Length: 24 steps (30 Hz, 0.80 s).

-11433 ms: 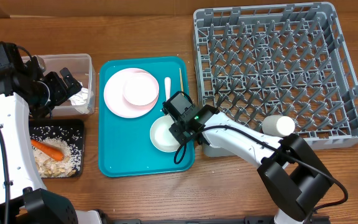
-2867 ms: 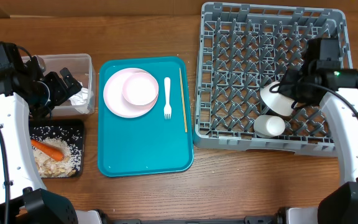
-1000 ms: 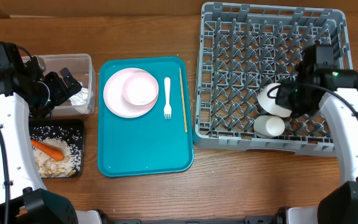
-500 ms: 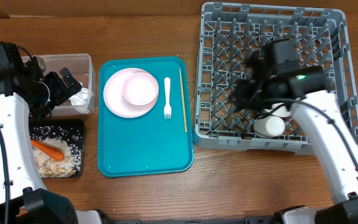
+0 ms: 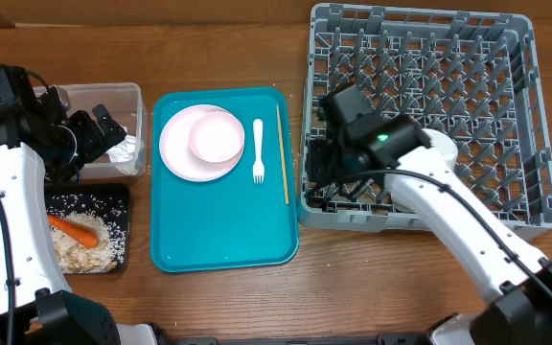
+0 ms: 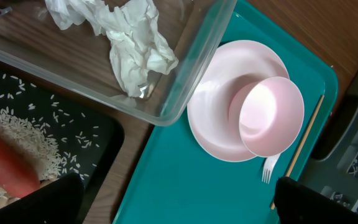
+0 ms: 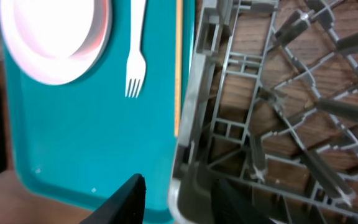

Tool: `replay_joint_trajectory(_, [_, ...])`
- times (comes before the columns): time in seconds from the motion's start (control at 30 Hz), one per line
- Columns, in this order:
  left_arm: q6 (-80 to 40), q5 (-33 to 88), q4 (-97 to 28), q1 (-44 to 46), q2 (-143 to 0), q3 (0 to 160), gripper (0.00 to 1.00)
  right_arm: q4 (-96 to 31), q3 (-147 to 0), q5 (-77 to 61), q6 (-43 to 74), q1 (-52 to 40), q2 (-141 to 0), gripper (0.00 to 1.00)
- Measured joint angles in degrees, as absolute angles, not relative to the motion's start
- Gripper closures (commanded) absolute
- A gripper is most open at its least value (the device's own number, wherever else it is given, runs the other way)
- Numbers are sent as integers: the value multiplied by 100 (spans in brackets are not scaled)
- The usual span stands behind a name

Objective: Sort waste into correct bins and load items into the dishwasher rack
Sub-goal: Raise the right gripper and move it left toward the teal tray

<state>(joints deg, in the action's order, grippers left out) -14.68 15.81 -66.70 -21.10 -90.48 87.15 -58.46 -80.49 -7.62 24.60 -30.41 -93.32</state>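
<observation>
My right gripper (image 5: 322, 172) hangs open and empty over the left edge of the grey dishwasher rack (image 5: 468, 57); its dark fingers (image 7: 126, 199) straddle the rack wall (image 7: 191, 155). A white bowl (image 5: 441, 144) shows in the rack behind that arm. On the teal tray (image 5: 223, 230) lie a white plate (image 5: 175, 153) with a pink bowl (image 5: 216, 136) on it, a white fork (image 5: 258, 150) and a chopstick (image 5: 282, 153). My left gripper (image 5: 103, 129) stays open over the clear tub (image 5: 113, 96), which holds tissues (image 6: 129, 37). The black tray (image 5: 118, 192) holds a carrot (image 5: 73, 228) and rice (image 6: 17, 124).
The tub and the black tray sit against the teal tray's left side, and the rack stands against its right side. Bare wooden table (image 5: 372, 278) runs along the front edge.
My right arm swung left across the rack, away from the white bowl, and its jaws opened. The left arm has not moved.
</observation>
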Motion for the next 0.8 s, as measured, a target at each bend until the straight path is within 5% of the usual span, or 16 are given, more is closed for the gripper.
replay_joint_trajectory(0.4, [-1468,1581,-6670,-2110,-9048,8715,0,-5137,-8025,126,2698,-3485,-10390,60])
replay_joint_trajectory(0.8, [-1468,1581,-6672,-2110,-9048,8715,0,-5343,-8016,250,2751,-3509,-10447,87])
